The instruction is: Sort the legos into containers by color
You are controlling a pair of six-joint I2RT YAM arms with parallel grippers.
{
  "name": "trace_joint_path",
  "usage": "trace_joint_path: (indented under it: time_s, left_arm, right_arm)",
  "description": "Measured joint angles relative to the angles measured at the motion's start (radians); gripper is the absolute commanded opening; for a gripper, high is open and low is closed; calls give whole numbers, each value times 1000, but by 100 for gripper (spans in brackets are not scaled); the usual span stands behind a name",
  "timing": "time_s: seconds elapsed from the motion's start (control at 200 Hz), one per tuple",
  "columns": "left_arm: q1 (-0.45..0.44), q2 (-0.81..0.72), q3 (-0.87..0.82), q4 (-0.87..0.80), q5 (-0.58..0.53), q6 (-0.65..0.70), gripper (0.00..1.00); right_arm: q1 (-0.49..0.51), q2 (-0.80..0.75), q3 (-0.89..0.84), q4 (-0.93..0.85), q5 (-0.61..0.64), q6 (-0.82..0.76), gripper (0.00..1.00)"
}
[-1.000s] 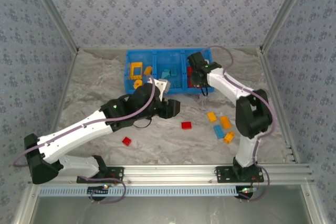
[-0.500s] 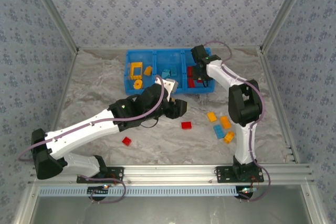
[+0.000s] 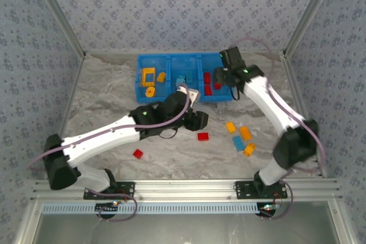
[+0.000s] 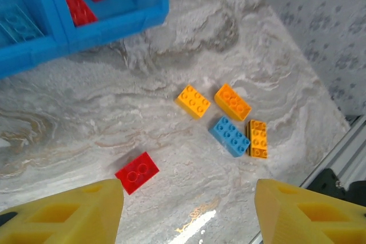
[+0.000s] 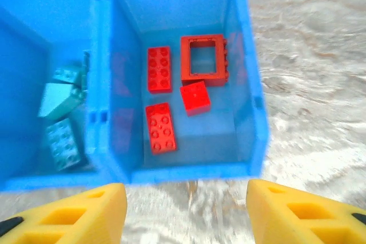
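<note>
Right wrist: your right gripper (image 5: 186,215) hangs parted and empty by the bin (image 5: 251,112), with four red legos (image 5: 195,96) in its end compartment. Your left gripper (image 4: 189,215), parted too, hangs above one red brick (image 4: 137,172), three orange bricks (image 4: 193,101) and one blue brick (image 4: 229,135).

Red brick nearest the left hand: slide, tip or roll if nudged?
Probably rigid: the red brick is a blocky moulded piece. Lying flat, studs up, it shouldn't roll or tip. May slide on the smooth marbled table.
</note>
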Motion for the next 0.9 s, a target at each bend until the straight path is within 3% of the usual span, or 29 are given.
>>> trace_joint_path:
  time_s: [0.23,0.42,0.745,0.899]
  left_arm:
    - [32,248,100,-2,81,-138,62]
    - [28,467,277,-28,128,-312,63]
    - [-3,760,551,-128,149,-552,67]
    - [-7,907,785,-268,146,-655,69]
  right_arm:
    - [165,-578,-320,-129,35,84,64]
    - [235,-922,-378,-234,-57,113,65]
    - [246,-961,-346,-382,-137,147,63]
    - [246,-966,-348,-389,-139,147,63]
